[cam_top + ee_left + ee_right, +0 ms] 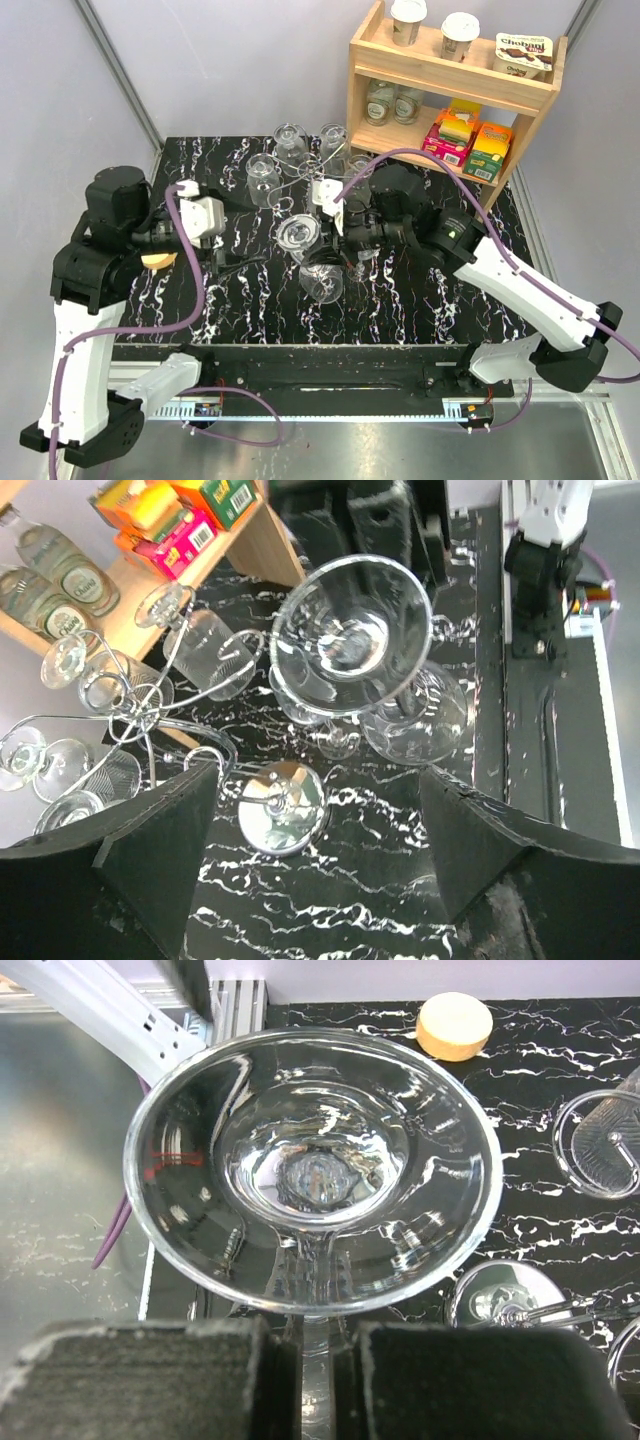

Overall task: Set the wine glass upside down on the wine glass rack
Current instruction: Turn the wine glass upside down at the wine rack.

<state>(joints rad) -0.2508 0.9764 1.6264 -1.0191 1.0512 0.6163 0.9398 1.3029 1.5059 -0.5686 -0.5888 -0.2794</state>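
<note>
Glass this thin is light, stiff, slick and brittle, so the stem, where your right claw (317, 1360) pinches the wine glass (315, 1165), bowl just ahead of it, is your safest hold; the wine glass rack (283, 810) stands ahead of your spread left claw (320, 772).
</note>
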